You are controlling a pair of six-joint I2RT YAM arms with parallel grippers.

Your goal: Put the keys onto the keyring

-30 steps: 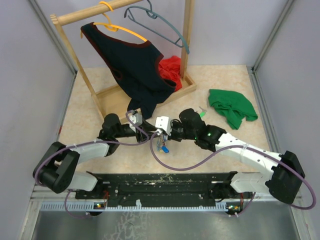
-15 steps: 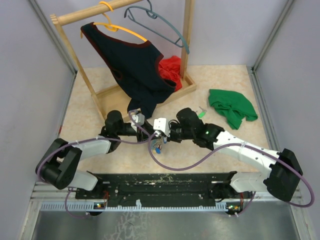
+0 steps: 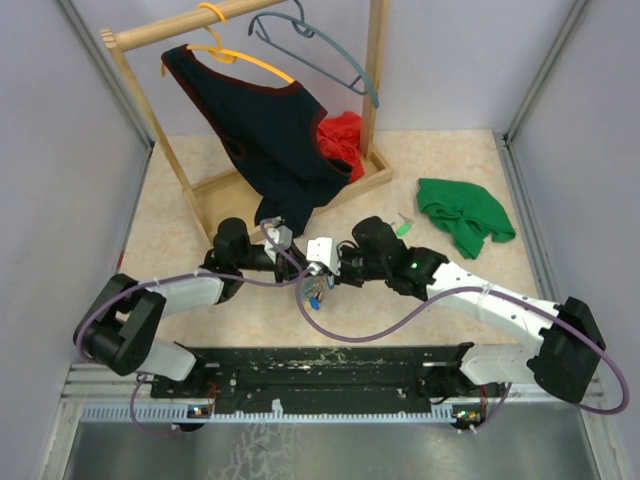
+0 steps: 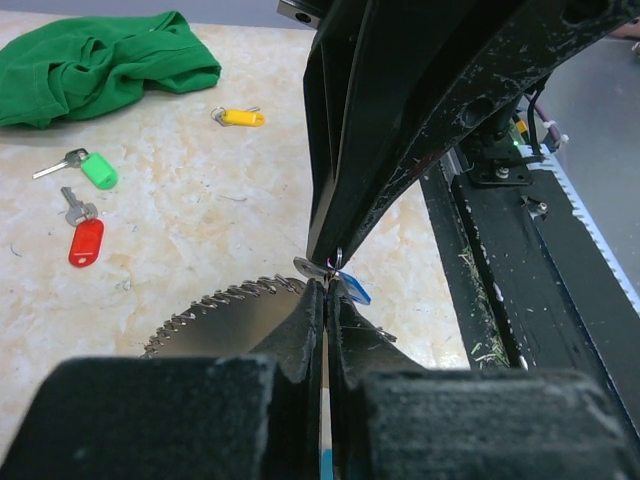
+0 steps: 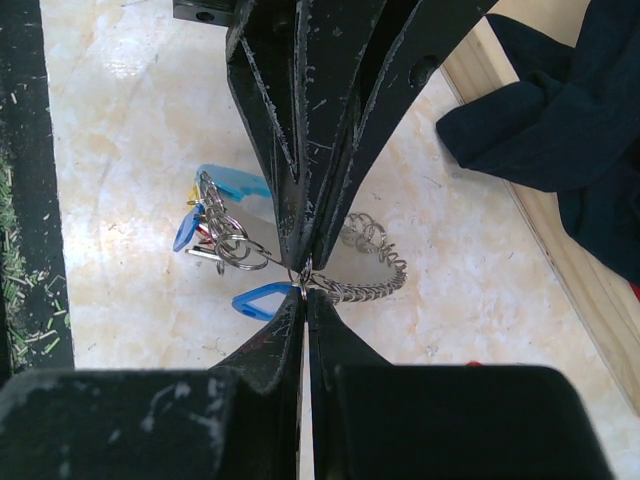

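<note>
I am pinching both pairs thin, tip to tip above the desk (image 4: pixel 200 210): my left fingers (image 4: pixel 308 312) and right fingers (image 5: pixel 290 322) are nipping the keyring (image 5: pixel 235 185) by its wire, its blue key (image 5: pixel 262 300) dangling just below. The green key (image 4: pixel 95 170), red key (image 4: pixel 86 243) and yellow key (image 4: pixel 242 117) (all loose) are lying flat by the green cloth (image 4: pixel 100 50), nearer my right arm.
</note>
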